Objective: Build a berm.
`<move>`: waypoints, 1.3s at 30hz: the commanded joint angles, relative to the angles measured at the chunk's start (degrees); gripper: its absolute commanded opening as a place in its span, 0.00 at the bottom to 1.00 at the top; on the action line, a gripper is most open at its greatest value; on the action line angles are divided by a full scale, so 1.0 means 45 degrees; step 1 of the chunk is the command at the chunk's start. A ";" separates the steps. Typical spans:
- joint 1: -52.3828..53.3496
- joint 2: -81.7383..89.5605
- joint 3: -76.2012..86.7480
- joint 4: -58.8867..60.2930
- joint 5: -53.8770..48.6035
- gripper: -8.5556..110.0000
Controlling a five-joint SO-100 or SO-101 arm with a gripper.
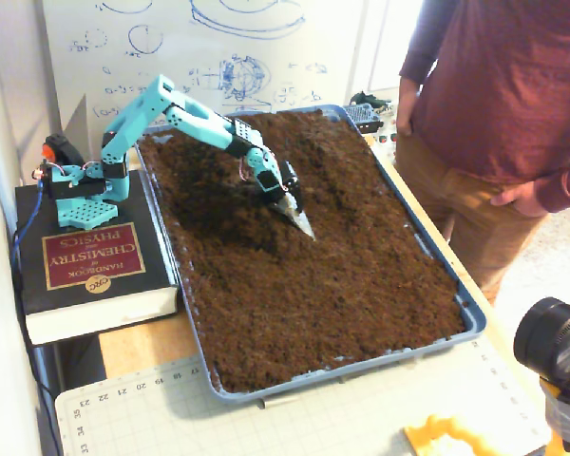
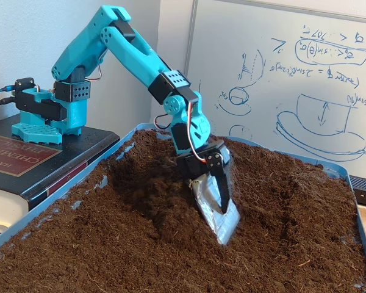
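Observation:
A blue tray [image 1: 475,318] is filled with loose dark brown soil. In both fixed views my teal arm reaches from its base at the left into the middle of the tray. The gripper [image 1: 294,211] [image 2: 222,204] points down and is shut on a silver metal scoop blade [image 1: 305,226] [image 2: 221,221], whose tip is dug into the soil. Just right of the gripper a rounded, elongated hump of soil, the berm [image 1: 340,176] [image 2: 262,174], runs along the tray, with a shallow furrow [image 2: 288,224] beside it. The soil near the front is flatter.
The arm's base stands on a thick chemistry handbook [image 1: 90,261] [image 2: 24,159] left of the tray. A person [image 1: 499,104] stands at the tray's right edge. A whiteboard [image 2: 293,73] is behind. A camera [image 1: 556,347] and a cutting mat [image 1: 294,418] lie in front.

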 commanded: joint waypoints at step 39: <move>-0.6484 1.0117 0.2500 1.5176 0.4941 0.07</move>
